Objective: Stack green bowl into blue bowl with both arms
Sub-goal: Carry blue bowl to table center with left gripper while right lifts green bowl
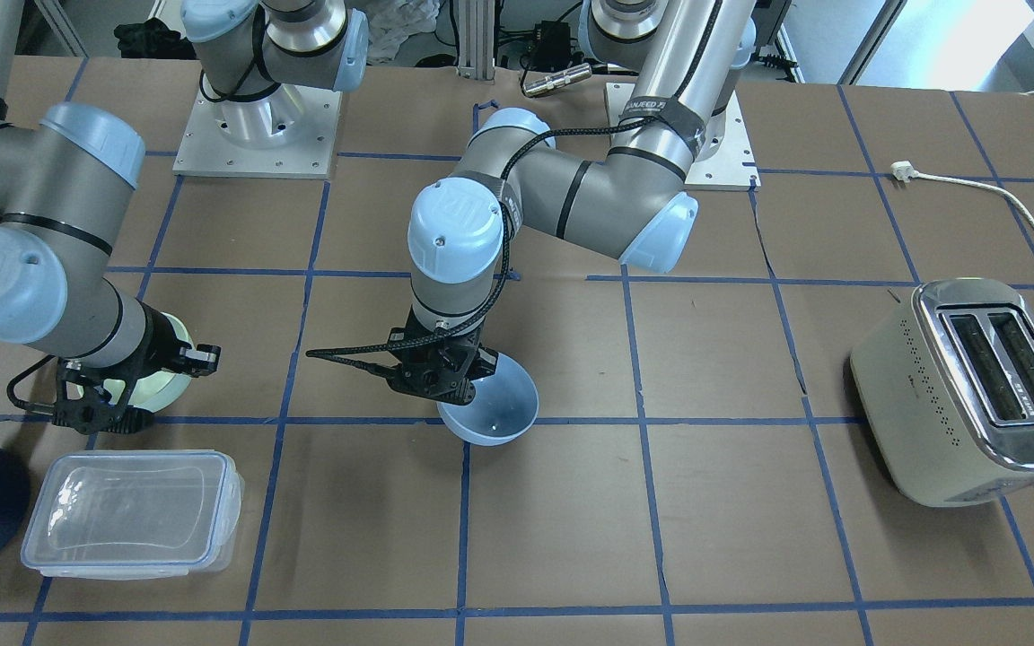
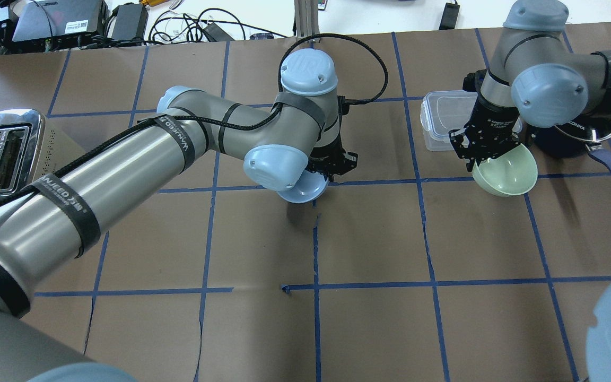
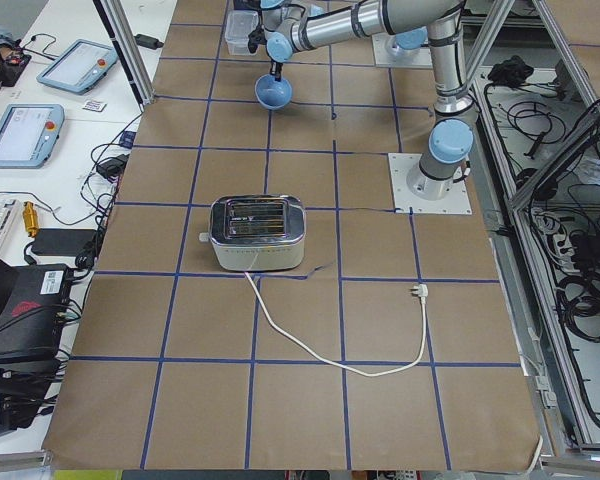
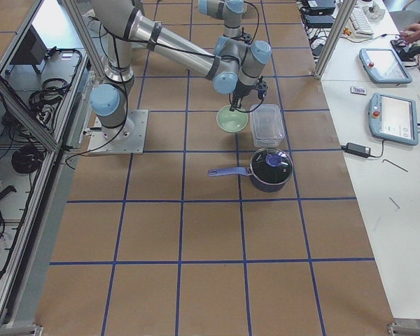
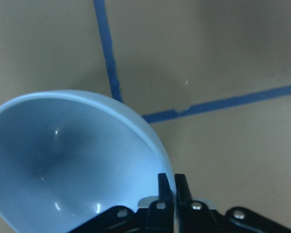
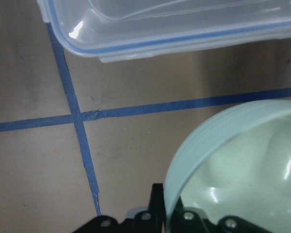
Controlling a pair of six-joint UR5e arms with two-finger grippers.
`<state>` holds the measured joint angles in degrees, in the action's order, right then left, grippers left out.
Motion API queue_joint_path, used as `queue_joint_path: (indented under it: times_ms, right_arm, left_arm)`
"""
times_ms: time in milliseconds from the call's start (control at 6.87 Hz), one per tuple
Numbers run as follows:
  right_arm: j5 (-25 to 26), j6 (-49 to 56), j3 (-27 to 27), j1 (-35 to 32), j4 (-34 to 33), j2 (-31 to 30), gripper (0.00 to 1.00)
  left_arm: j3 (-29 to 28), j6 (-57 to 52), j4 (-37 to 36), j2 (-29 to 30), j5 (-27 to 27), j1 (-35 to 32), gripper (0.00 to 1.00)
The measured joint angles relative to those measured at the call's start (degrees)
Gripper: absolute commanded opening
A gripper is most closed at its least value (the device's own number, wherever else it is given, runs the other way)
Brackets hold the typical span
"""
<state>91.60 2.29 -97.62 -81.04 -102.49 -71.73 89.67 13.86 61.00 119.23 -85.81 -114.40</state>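
Green bowl [image 2: 507, 172] first: the right pincer [image 6: 167, 211] is clamped on its rim, one finger outside the wall and one inside, so the bowl hangs tilted with its mouth turned sideways. It appears to be clear of the worktop [image 2: 369, 239], just beside the clear lidded box [image 2: 433, 124], on the side of the box nearer the robot.

The left pincer [image 5: 174, 189] likewise pinches the rim of the blue bowl [image 1: 492, 408], fingers closed tight on the thin edge. That bowl also tips and looks lifted, with its shadow lying apart from it. It sits well apart from the box, toward the robot's left, so a wide gap separates the two bowls.

Both bowls look light, stiff and glossy (so probably slippery between narrow fingers). A rim pinch is likely the only hold available, since the round walls offer nothing else. I would expect a bowl held at one point on its rim to swing or pivot if moved quickly. The green one should nest easily once its base is centred over the blue one's mouth, as they look alike in size.

A dark pot [image 4: 269, 168] stands just beside the box on its far side from the blue bowl. A toaster [image 1: 966, 386] stands well away from the box, beyond the blue bowl.
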Motion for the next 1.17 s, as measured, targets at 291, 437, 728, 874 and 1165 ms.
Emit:
queue_joint_path:
  times_ms: [291, 437, 728, 874, 1165]
  right_arm:
    - [0.3, -0.1, 0.3, 0.0, 0.1, 0.1, 0.0]
    - [0.4, -0.1, 0.3, 0.0, 0.1, 0.2, 0.0]
    - [0.4, -0.2, 0.4, 0.0, 0.0, 0.2, 0.0]
    - [0.4, -0.3, 0.4, -0.1, 0.0, 0.2, 0.0]
    - [0.3, -0.5, 1.3, -0.3, 0.0, 0.1, 0.0]
  left_arm:
    - [-1.1, 0.0, -0.1, 2.1, -0.6, -1.0, 1.0]
    - [-1.0, 0.5, -0.1, 2.4, -0.8, -1.3, 1.0]
    - [-1.1, 1.2, 0.0, 0.5, -0.9, -1.4, 1.0]
    - [-1.3, 1.2, 1.1, -2.0, -0.9, -1.0, 1.0]
    - [-1.7, 0.8, 7.2, -8.5, -2.0, 1.5, 1.0]
